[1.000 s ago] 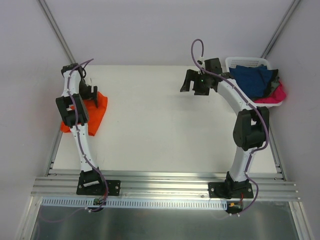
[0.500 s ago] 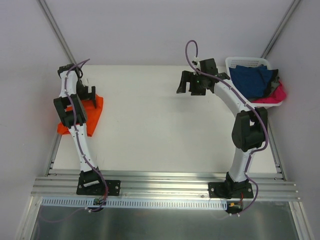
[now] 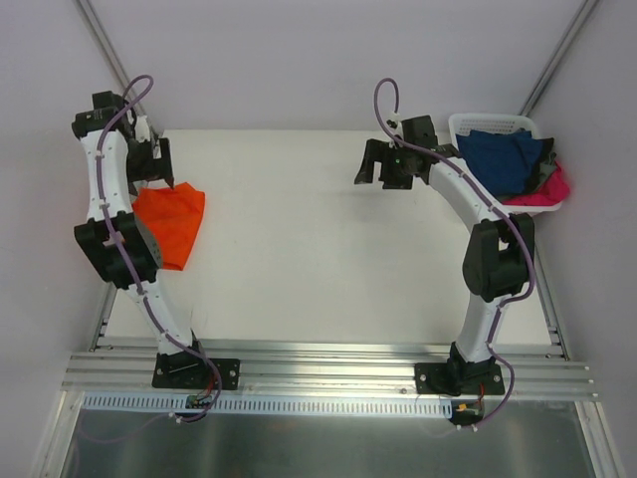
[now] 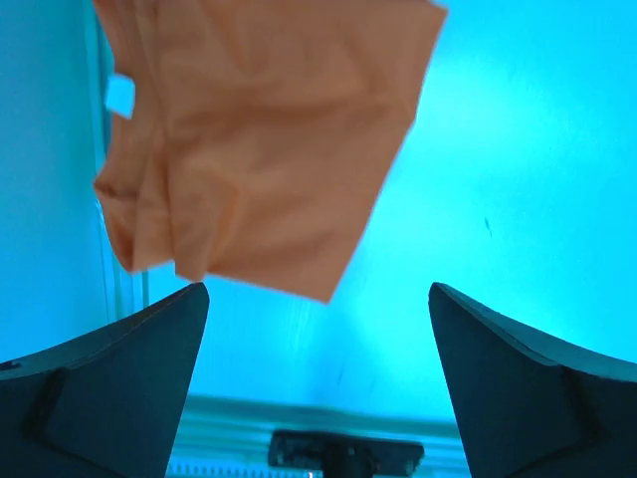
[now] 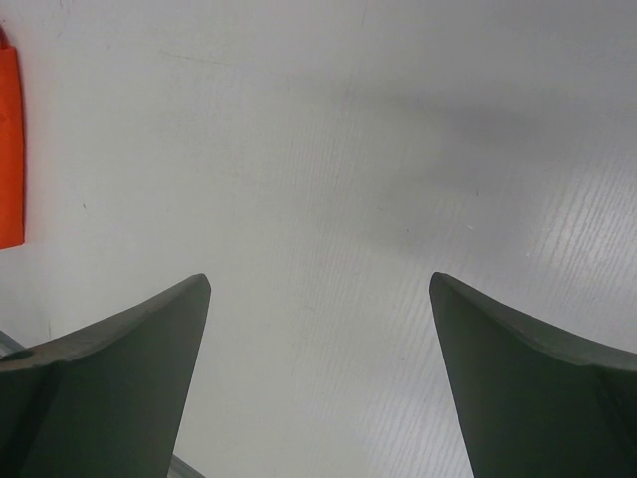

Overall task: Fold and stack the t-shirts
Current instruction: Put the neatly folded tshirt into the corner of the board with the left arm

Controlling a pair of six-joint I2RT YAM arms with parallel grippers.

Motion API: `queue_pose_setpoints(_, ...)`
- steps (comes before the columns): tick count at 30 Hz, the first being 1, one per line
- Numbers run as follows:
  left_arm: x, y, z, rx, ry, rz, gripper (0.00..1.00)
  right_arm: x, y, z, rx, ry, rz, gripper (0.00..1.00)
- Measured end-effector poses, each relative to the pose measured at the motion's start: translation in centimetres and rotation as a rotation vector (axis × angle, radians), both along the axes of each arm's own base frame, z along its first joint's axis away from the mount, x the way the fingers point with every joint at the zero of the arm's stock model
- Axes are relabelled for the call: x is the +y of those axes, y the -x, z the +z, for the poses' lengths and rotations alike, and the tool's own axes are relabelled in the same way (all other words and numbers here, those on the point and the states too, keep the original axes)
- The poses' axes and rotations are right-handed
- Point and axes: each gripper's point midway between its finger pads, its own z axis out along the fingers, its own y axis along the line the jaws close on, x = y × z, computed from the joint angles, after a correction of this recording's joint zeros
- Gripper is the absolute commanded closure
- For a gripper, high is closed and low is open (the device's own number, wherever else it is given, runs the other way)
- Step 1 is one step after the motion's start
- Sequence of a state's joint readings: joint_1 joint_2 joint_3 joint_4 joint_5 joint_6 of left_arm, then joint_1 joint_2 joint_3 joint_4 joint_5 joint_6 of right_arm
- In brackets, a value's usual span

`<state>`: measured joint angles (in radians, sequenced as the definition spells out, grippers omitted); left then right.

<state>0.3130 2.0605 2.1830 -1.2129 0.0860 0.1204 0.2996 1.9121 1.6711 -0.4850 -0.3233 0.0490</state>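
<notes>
Fingers [image 4: 109,398] of the left hand [image 4: 318,383] stand wide apart and empty, raised near the orange t-shirt [image 3: 169,224], which lies at the left edge of the worktop [image 3: 318,259]. The right hand [image 5: 318,383], equally spread and empty, hangs over the worktop beside the white basket [image 3: 488,121], which holds the navy t-shirt [image 3: 503,159] and pink t-shirt [image 3: 555,189].
</notes>
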Motion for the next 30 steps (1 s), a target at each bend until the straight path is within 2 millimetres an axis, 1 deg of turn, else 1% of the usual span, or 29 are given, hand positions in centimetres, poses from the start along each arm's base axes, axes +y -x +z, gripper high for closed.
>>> queue_pose_setpoints(1,-0.5,1.1,0.8,-0.009,0.007,-0.004,0.12,-0.1,0.0,0.0,0.001,-0.002,-0.003,0.03)
queue_pose_setpoints(2,-0.9,2.0,1.1,-0.005,0.009,-0.005,0.16,-0.1,-0.1,0.0,0.002,-0.005,-0.005,0.03)
queue_pose_setpoints(3,-1.3,3.3,1.2,0.011,0.017,-0.007,0.18,-0.2,-0.1,0.1,0.004,-0.008,-0.008,0.03)
queue_pose_setpoints(4,-1.8,4.5,0.8,0.037,0.027,-0.01,0.21,-0.2,-0.1,0.1,0.005,-0.011,-0.011,0.03)
queue_pose_setpoints(5,-2.1,5.7,0.1,0.067,0.039,-0.01,0.25,-0.3,-0.2,0.1,0.006,-0.013,-0.014,0.03)
queue_pose_setpoints(8,-3.4,9.1,-3.0,0.202,0.099,-0.009,0.25,-0.4,-0.2,0.2,0.01,-0.021,-0.02,0.03)
queue_pose_setpoints(10,-3.9,10.6,-4.8,0.268,0.136,0.0,0.25,-0.6,-0.3,0.1,0.013,-0.027,-0.023,0.03)
queue_pose_setpoints(12,-4.0,12.0,-6.1,0.322,0.16,0.015,0.24,-0.8,-0.3,-0.1,0.016,-0.031,-0.026,0.03)
queue_pose_setpoints(14,-3.9,12.5,-6.5,0.336,0.173,0.027,0.24,-1.1,-0.1,-0.7,0.032,-0.031,-0.032,0.03)
queue_pose_setpoints(18,-3.4,12.3,-6.8,0.323,0.179,0.045,0.24,-1.9,0.5,-2.0,0.067,-0.024,-0.047,0.03)
queue_pose_setpoints(21,-3.0,12.1,-7.4,0.327,0.181,0.053,0.23,-2.3,0.9,-2.5,0.084,-0.019,-0.054,0.03)
queue_pose_setpoints(24,-2.6,12.0,-8.4,0.352,0.183,0.06,0.23,-2.8,1.2,-2.6,0.087,-0.018,-0.062,0.03)
queue_pose_setpoints(28,-2.2,11.9,-10.1,0.406,0.18,0.064,0.23,-3.5,1.0,-1.5,0.063,-0.025,-0.079,0.03)
queue_pose_setpoints(30,-1.9,11.6,-10.7,0.42,0.177,0.065,0.23,-3.7,1.0,-1.1,0.056,-0.027,-0.082,0.03)
